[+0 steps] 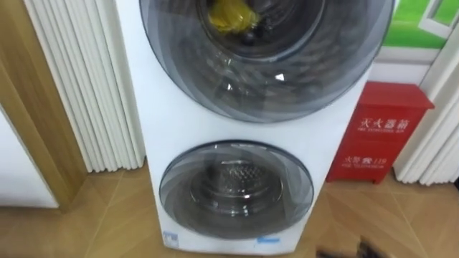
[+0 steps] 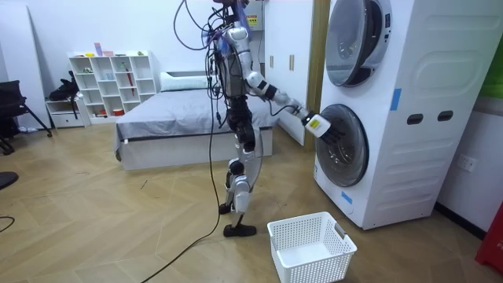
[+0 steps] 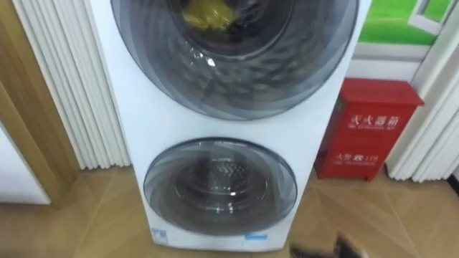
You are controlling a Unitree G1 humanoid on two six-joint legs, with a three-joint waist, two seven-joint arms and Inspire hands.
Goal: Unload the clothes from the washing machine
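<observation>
— Where are the clothes?
— A yellow cloth (image 1: 229, 14) is up in the top drum of the washing machine (image 1: 165, 122)
— And the right hand (image 2: 328, 134)?
— By the bottom door (image 1: 237, 190). I cannot tell if its fingers are bent or straight
— So which step?
— The start, I think: nothing is picked. Next it must reach higher, then drop the cloth in the white basket (image 2: 310, 248)

Upper door (image 1: 265, 72) and yellow cloth (image 1: 229, 14) cut by top edge, right hand (image 3: 347, 248) a blurred sliver at bottom
</observation>
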